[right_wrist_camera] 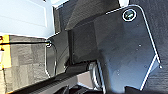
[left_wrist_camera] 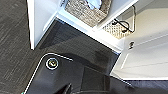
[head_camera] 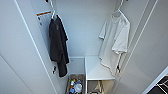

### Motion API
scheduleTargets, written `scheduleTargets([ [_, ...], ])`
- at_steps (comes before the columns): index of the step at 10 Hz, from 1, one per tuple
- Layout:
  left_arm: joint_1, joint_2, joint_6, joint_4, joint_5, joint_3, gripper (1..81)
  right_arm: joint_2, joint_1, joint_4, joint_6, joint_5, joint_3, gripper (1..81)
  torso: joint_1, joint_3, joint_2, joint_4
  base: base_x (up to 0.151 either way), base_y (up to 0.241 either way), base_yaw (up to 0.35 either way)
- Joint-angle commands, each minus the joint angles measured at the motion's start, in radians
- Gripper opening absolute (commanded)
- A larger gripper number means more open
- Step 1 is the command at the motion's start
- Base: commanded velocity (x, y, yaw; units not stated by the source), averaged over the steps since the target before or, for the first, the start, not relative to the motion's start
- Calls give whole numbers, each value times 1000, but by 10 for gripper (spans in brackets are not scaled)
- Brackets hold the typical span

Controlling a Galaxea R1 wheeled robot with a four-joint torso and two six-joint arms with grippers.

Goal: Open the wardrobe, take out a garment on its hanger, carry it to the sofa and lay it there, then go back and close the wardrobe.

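The wardrobe (head_camera: 85, 30) stands open in front of me, its white interior showing in the head view. The garment (head_camera: 115, 42), a white short-sleeved T-shirt, hangs at the right side of the interior on its pale hanger (head_camera: 119, 8), whose hook goes up to the rail. Both doors are swung outward, one at the left (head_camera: 20, 50) and one at the right (head_camera: 150, 50). The left wrist view looks down on the wardrobe's foot and an open door (left_wrist_camera: 40, 20) above dark carpet.
A black garment (head_camera: 58, 42) hangs at the left of the interior. A white shelf (head_camera: 96, 67) sits below the T-shirt. A woven basket (head_camera: 75, 85) with small items stands on the wardrobe floor, basket (left_wrist_camera: 82, 11). Dark carpet (left_wrist_camera: 15, 37) lies in front.
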Motion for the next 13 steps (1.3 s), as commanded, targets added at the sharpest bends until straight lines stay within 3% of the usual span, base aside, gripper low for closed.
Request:
scheduleTargets([
  [1, -28, 20, -2, -17, 87, -34, 811, 58, 6, -7, -3, -43, -84, 811, 0, 0, 0, 0, 0, 0, 0],
  [8, -22, 37, 1, -10, 90, -65, 811, 128, 11, -30, -18, -49, -151, 811, -2, 1, -1, 0, -71, 0, 0],
  [9, -22, 40, 5, -7, 90, -67, 811, 144, 38, -117, -47, -96, -152, 811, -3, 1, -2, 0, 0, 0, 0],
  [10, -22, 43, 10, -3, 121, -65, 811, 162, 75, -285, -88, -171, -151, 811, -4, 1, -2, 0, 0, 0, 0],
  [11, -22, 48, 21, 34, 152, -65, 811, 167, 107, -410, -119, -208, -148, 811, -4, 1, -2, 0, 0, 0, 0],
  [12, -20, 60, 22, 110, 203, -67, 811, 180, 167, -611, -142, -298, -131, 811, -4, 1, -2, 0, 0, 0, 0],
  [13, -20, 69, 22, 148, 233, -74, 811, 194, 217, -706, -145, -412, -96, 811, -3, 1, -2, 0, 0, 0, 0],
])
